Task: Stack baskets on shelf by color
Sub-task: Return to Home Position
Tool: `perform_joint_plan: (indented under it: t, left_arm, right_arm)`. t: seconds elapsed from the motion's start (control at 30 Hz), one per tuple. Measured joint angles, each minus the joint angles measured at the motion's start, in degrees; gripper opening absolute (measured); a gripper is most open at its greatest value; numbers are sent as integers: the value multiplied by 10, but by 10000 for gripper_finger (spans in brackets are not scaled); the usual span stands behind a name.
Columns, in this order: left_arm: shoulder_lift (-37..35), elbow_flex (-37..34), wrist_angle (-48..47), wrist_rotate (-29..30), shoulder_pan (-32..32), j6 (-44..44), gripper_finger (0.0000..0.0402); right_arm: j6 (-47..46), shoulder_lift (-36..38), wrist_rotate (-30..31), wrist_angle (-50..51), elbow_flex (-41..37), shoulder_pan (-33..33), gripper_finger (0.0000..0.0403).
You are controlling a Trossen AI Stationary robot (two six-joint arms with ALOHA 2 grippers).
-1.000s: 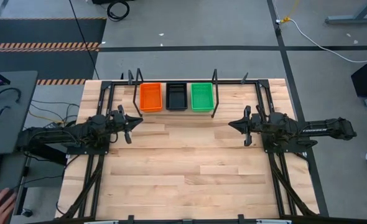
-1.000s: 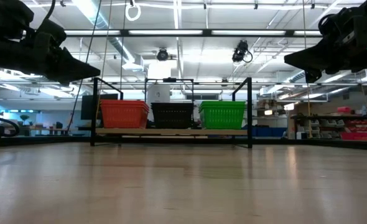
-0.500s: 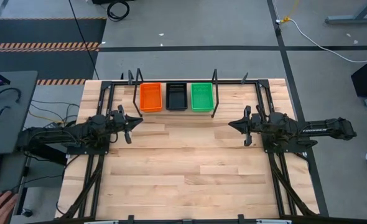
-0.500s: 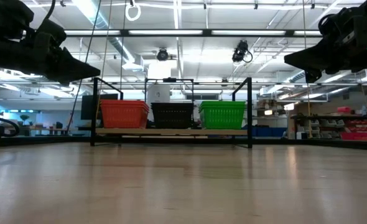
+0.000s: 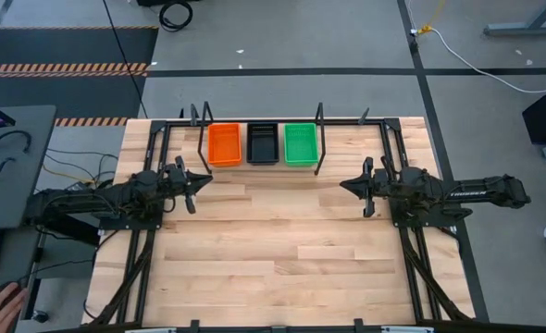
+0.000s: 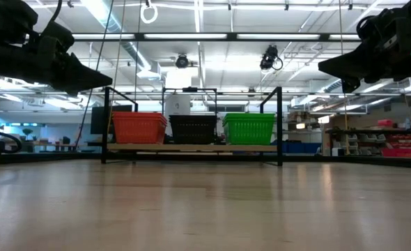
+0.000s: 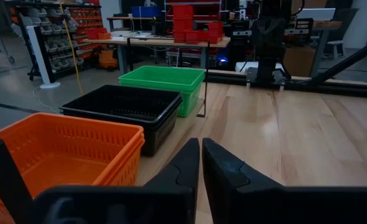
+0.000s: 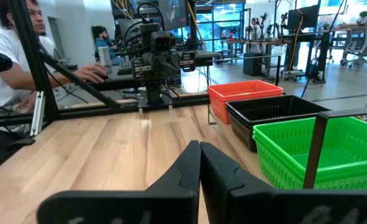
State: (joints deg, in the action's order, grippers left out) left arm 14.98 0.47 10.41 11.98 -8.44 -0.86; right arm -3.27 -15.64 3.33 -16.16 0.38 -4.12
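While left claw (image 7: 200, 144), right claw (image 8: 199, 147) pinch closed, mesh baskets (image 5: 263, 143), seemingly stacked, line wooden shelf (image 6: 191, 148).

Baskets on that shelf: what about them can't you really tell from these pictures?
Stack count: the high view looks straight down, so only the top orange basket, black basket and green basket show.
Basket floors: in the low view the mesh walls hide them.
Part of the green basket: in the right wrist view a shelf post crosses it.

The left end effector (image 7: 200, 143) and right end effector (image 8: 199, 145) each have 2 tapered matte-black fingers. White lettering marks the right arm (image 5: 481, 193).
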Motion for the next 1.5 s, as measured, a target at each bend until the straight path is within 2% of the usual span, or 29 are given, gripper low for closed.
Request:
perform_joint_plan:
  t: [1.13, 1.5]
  left_arm:
    - [0, 0, 0, 0, 0, 0, 38]
    - [0, 0, 0, 0, 0, 0, 28]
  right_arm:
    - [0, 0, 0, 0, 0, 0, 13]
    - [0, 0, 0, 0, 0, 0, 13]
